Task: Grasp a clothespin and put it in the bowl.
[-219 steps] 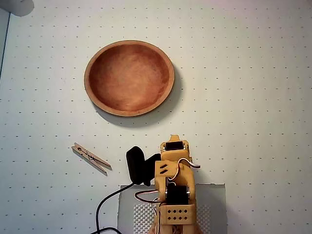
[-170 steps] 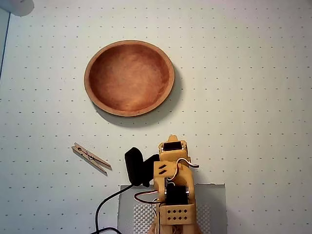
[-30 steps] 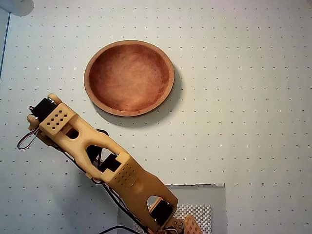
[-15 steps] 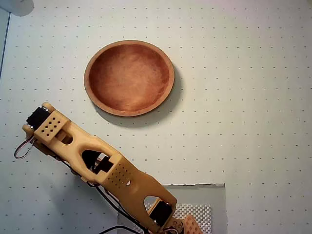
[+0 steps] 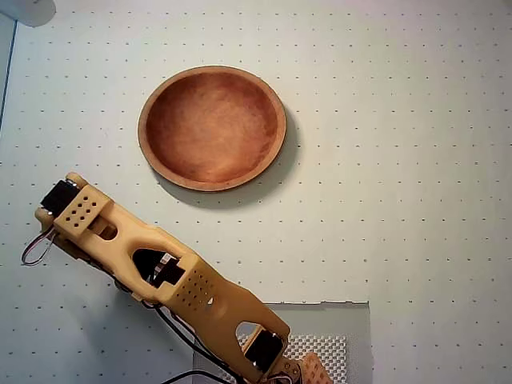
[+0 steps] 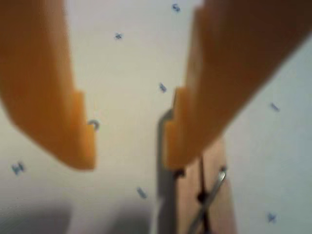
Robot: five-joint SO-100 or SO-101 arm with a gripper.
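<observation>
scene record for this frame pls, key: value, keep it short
surface: pale dotted mat
bowl: empty, upper centre of the overhead view
arm: reaching to the lower left in the overhead view
clothespin: flat on the mat, hidden under the arm in the overhead view
tool: open, low over the mat
alignment: right-hand finger in the wrist view over the clothespin, which lies off to the right of the gap
grasp: not yet made

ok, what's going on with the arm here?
The arm is stretched out left of its base in the overhead view, going for the clothespin. In the wrist view the gripper is open just above the mat, the pin under the right-hand finger rather than between the fingers. The wooden bowl sits empty.
</observation>
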